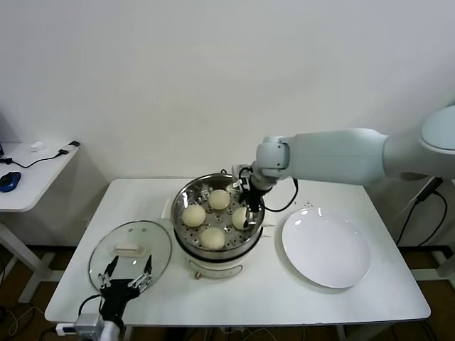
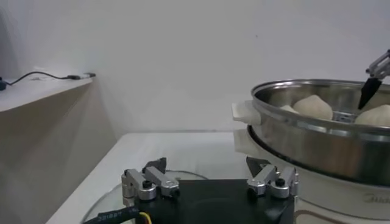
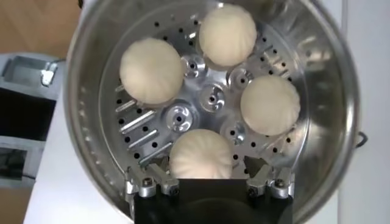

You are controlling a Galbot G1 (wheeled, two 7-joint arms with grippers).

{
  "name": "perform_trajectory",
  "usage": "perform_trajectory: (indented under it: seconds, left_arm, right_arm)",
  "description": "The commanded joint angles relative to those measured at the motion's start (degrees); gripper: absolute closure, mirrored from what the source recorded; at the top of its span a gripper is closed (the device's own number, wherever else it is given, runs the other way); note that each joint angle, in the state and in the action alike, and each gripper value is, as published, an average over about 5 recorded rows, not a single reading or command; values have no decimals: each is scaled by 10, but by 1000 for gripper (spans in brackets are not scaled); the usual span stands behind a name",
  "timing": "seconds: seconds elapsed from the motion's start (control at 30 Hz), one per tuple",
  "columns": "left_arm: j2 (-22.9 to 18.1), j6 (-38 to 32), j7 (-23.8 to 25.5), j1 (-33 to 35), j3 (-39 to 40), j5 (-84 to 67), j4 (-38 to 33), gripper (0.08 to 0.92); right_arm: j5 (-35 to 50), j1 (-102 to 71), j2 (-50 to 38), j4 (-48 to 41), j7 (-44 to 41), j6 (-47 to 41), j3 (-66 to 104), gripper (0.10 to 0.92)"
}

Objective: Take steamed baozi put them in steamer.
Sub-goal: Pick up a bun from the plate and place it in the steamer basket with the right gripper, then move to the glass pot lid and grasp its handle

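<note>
Four steamed baozi fill the steamer (plate beside), right gripper jaws wide above them.

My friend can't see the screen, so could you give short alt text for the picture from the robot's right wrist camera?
Four steamed baozi sit in a ring on the perforated tray of the shiny steamer, seen from straight above. The right gripper hangs open over the nearest bun, its fingers on either side of it.

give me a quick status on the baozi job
Right tool open over steamer, left tool open above glass lid. Four baozi on tray. Plate empty, nothing blocking.
</note>
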Motion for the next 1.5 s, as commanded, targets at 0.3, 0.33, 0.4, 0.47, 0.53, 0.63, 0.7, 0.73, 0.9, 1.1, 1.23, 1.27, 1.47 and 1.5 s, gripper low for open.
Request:
perform_trajectory:
  seconds: [0.3,0.33,0.4,0.47,0.53,0.63,0.7,0.73,0.9,1.1,1.23,1.27,1.47,1.5]
  left_arm:
    - [3,3,-3,-24,-2,-33,9,177]
    - [3,2,-4,-28,-4,-34,11,177]
    - [6,-3,-10,-34,-6,-30,13,177]
    - [7,-10,-19,-39,-7,-18,14,177]
    - [8,-17,-25,-46,-7,-10,17,177]
    - [9,-24,-19,-55,-5,-5,24,177]
    - [12,-29,-14,-58,-3,-4,29,177]
    - [13,-32,-12,-59,-1,-2,33,177]
    - [22,-54,-9,-60,3,11,50,177]
    - [31,-106,-10,-58,2,49,74,177]
    - [32,-120,-14,-53,1,68,82,177]
    - [32,-124,-16,-51,1,73,83,177]
    - [32,-156,-37,-47,-2,135,99,177]
    - [33,-161,-44,-47,-3,149,103,177]
  right_arm:
    - [8,-64,-265,76,289,21,289,203]
    - [-2,-99,-289,90,326,17,334,203]
    - [-16,-186,-342,127,400,6,442,203]
    - [-25,-287,-386,161,453,-7,563,202]
    - [-45,-420,-423,188,477,-6,702,203]
    - [-90,-655,-449,211,480,18,925,203]
    - [-125,-815,-441,218,466,45,1072,203]
    - [-147,-895,-430,219,457,64,1145,203]
    - [-227,-1145,-327,206,422,165,1355,203]
    - [-276,-1252,-185,184,398,265,1430,203]
    - [-296,-1282,-114,165,395,323,1430,203]
    - [-300,-1289,-98,161,394,334,1428,203]
    - [-295,-1326,-25,142,376,374,1407,203]
    - [-295,-1328,-16,137,375,382,1404,203]
